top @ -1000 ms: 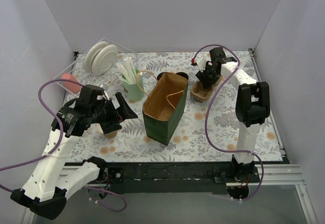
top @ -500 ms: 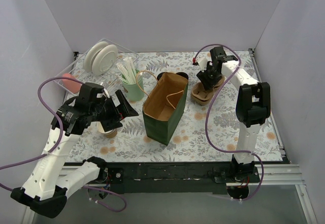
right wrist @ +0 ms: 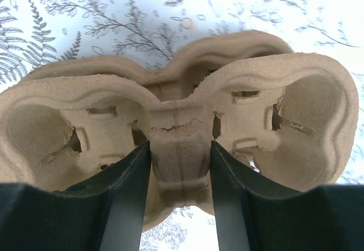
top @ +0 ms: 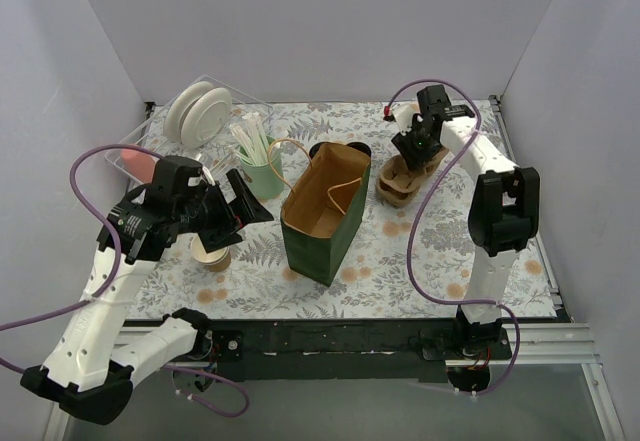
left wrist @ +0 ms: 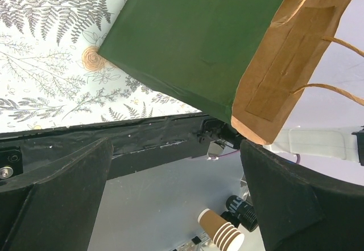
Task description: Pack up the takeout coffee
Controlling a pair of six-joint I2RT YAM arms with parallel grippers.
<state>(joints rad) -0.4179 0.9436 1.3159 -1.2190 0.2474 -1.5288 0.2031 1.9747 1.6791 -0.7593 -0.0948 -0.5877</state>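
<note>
The right hand [right wrist: 178,151] is closed narrowly on the central rib of the moulded-pulp cup carrier [right wrist: 284,103], one finger on each side of it. The carrier sits at the far right of the tabletop [top: 440,251], just beside the tall green paper bag [top: 315,246], which stands open.

The left hand [top: 250,211] is spread wide and holds nothing. It hangs above a small brown cup [top: 211,253] with a pale top and no lid that I can make out, and it faces the bag's green side.

I take the takeout coffee [top: 322,149] to be the black-lidded thing just behind the bag's far rim. It is mostly hidden by the bag, so I cannot be sure.

The main risks, as I see them:
- **Torn rib:** That rib is thin pulp. A lift by it alone could tear it, or let the carrier swing and tilt.
- **Knocked coffee or bag:** A swinging carrier so near the bag could clip the bag's rim or knock the coffee behind it.
- **Tipped or collapsed bag:** The bag looks light and top-heavy. A nudge from either arm could tip it or fold its mouth shut.
- **Left arm:** If it drops or sweeps sideways, it could topple the small cup beneath it. The mint cup of straws [top: 262,173] beside it is also in reach.
</note>
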